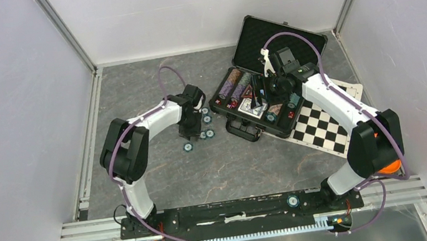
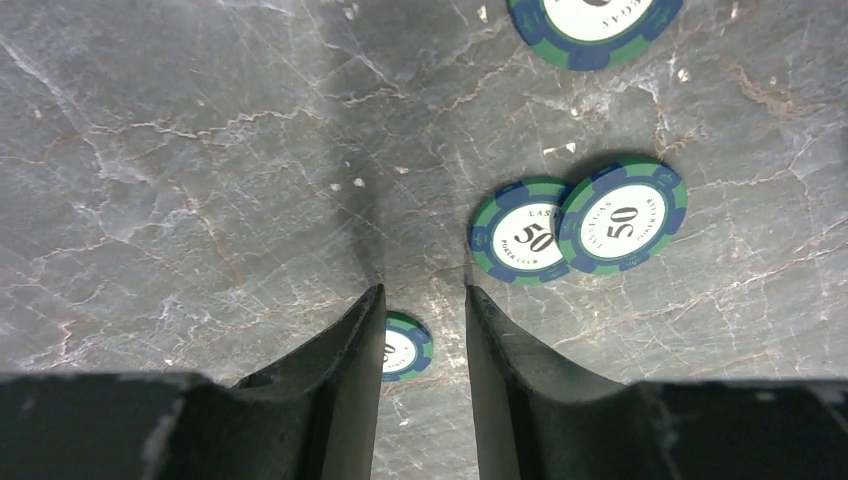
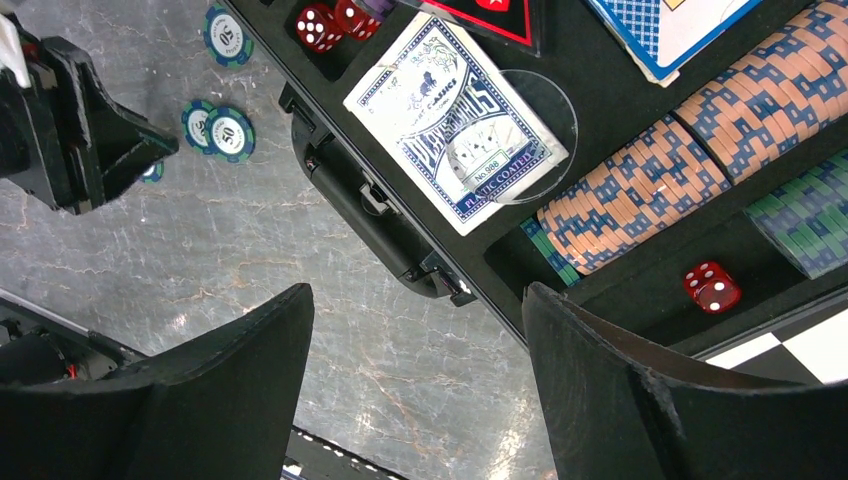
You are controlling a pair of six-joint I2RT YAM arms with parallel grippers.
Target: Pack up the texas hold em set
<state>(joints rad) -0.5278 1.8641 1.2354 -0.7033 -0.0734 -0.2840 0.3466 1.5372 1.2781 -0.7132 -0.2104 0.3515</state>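
On the table (image 2: 200, 150), teal chips (image 2: 622, 222) marked 50

My left finger (image 2: 345, 372) covers half of one teal chip (image 2: 408, 348) on the worktop (image 2: 200, 150). Another chip (image 2: 595, 25) is cut off by the wrist view's top edge. My right arm (image 1: 331, 101) hides most of the orange toy (image 1: 391, 167) near the worktop's right edge.
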